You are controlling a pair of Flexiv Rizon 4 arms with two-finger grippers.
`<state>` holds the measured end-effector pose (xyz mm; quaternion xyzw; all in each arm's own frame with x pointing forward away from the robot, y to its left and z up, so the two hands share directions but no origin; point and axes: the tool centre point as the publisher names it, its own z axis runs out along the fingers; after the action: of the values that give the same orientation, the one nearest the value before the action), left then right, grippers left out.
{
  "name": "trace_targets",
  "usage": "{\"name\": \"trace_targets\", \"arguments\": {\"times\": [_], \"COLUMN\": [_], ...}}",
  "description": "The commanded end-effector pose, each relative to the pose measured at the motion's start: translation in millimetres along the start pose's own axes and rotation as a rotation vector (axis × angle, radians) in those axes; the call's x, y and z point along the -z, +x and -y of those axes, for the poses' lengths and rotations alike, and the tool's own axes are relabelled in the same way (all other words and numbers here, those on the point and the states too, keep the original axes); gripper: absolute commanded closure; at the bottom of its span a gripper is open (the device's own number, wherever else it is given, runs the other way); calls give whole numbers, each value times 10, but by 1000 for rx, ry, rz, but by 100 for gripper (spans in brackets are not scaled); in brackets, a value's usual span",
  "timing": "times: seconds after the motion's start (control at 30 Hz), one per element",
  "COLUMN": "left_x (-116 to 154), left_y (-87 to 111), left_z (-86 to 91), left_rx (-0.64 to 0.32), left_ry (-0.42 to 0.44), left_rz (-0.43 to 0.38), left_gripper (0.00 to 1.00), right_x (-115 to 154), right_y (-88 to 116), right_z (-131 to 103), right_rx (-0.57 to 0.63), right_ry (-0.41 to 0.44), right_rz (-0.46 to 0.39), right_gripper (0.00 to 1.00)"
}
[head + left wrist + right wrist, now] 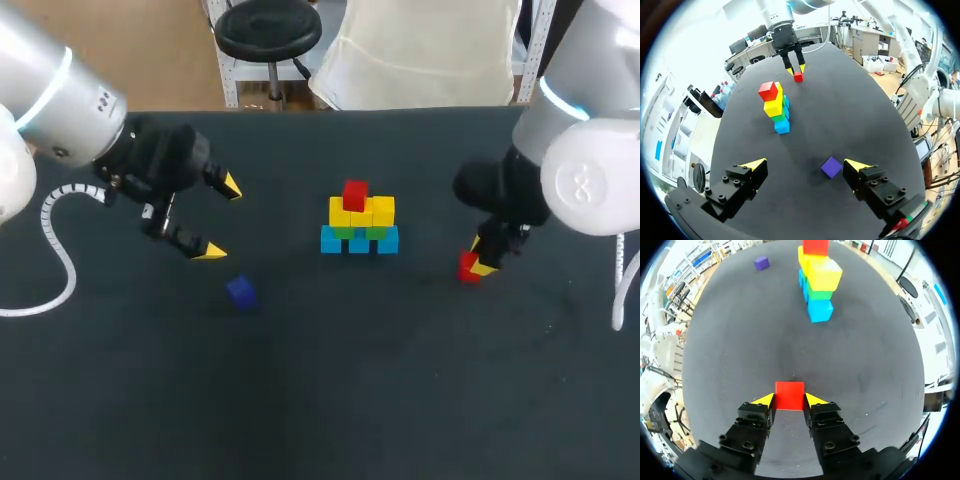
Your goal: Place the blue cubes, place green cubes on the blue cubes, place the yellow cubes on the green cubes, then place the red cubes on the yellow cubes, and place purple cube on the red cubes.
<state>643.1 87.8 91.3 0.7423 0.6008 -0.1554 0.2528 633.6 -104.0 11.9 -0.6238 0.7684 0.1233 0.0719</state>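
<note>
Nearest, the purple cube [240, 291] lies on the table [320, 400], just near of the left pincer [220, 218], which hangs spread wide, angled in from the left. At right, the right arm [590, 170] points steeply down, the right pincer [481, 262] clamping a red cube [467, 268]. Farther, mid-table, the stack [358, 225] stands: blue, green, yellow, one red.
</note>
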Motion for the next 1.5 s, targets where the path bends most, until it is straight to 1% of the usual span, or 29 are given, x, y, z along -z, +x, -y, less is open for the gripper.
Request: {"name": "trace_targets", "arguments": {"times": [0.03,0.13,0.17,0.23,0.37,0.57,0.63,0.7,0.83,1.1,1.3,1.4,1.5], "left_x": [-2,-2,-2,-2,-2,-2,-2,-2,-2,-2,-2,-2,-2], "left_y": [12,12,12,12,12,12,12,12,12,12,12,12,12], "left_z": [-6,-6,-6,-6,-6,-6,-6,-6,-6,-6,-6,-6,-6], "left_rx": [-3,-3,-3,-3,-3,-3,-3,-3,-3,-3,-3,-3,-3], "left_ry": [0,0,0,0,0,0,0,0,0,0,0,0,0], "left_rz": [3,3,3,3,3,3,3,3,3,3,3,3,3], "left_gripper": [0,0,0,0,0,0,0,0,0,0,0,0,0], "right_x": [177,340,396,491,651,906,948,992,1019,982,952,895,820], "right_y": [61,29,15,-17,-118,-340,-392,-457,-540,-695,-905,-1007,-1106], "right_z": [18,97,129,187,299,422,446,476,517,562,558,539,510], "right_rx": [14,19,16,31,73,163,170,188,176,141,153,159,170], "right_ry": [15,28,21,39,34,17,12,7,-13,-52,-53,-57,-67], "right_rz": [30,55,73,68,72,22,12,-20,-28,-38,-38,-26,-34], "right_gripper": [100,100,100,100,100,100,100,100,100,100,100,100,100]}}
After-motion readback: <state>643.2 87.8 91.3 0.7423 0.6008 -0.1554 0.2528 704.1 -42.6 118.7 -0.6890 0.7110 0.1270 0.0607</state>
